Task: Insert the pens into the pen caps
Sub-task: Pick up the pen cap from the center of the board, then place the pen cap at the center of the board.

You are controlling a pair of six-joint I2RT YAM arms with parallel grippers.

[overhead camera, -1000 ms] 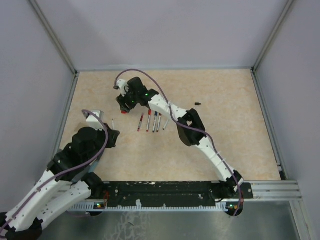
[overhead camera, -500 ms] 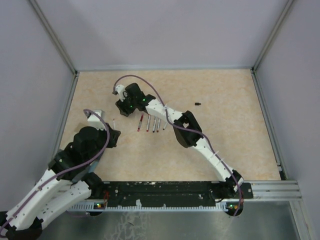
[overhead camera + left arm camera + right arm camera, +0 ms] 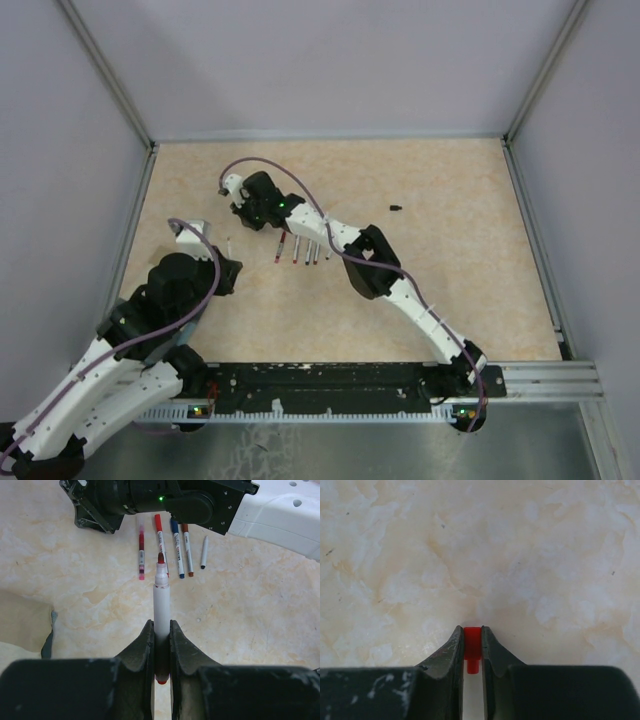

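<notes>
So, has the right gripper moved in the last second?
Yes. The right gripper shifted slightly down, toward the table top.

A small bright-red plastic cap (image 3: 472, 642) is standing out against the cream-and-tan marbled table top (image 3: 545, 555). A white-barrelled marker pen (image 3: 161, 600) is showing a dark-red tip. The thin pens beyond (image 3: 177, 547) (white-bodied too) are showing pink, red, blue and brown ends.
</notes>
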